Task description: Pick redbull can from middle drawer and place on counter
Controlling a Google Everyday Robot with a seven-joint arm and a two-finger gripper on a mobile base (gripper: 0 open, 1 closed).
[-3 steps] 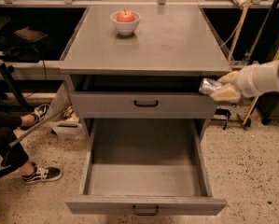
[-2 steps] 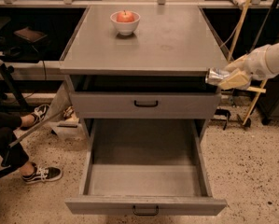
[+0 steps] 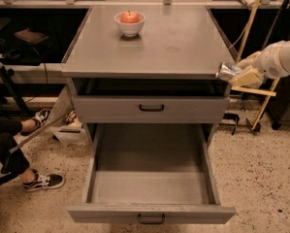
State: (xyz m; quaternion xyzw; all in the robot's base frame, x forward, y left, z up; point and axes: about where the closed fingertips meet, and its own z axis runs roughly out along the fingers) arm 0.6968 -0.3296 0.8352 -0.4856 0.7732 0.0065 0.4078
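My gripper [image 3: 239,73] is at the right edge of the cabinet, level with the counter's [image 3: 173,42] front right corner. It is shut on the redbull can [image 3: 227,72], a small shiny silver can that pokes out leftward, just touching or just off the counter's right edge. The middle drawer [image 3: 152,178] is pulled wide open below, and its grey inside holds nothing I can see. Its black bar handle [image 3: 151,221] shows at the bottom. The drawer front above [image 3: 151,108] is shut.
A white bowl [image 3: 130,24] with a red apple stands at the counter's back left. A faint round stain [image 3: 172,49] marks the counter. A seated person's legs and sneakers [image 3: 42,181] are on the floor at left. Wooden poles [image 3: 249,18] lean at right.
My gripper has risen with the can from beside the upper drawer front to the height of the counter's edge, staying at the cabinet's right side.
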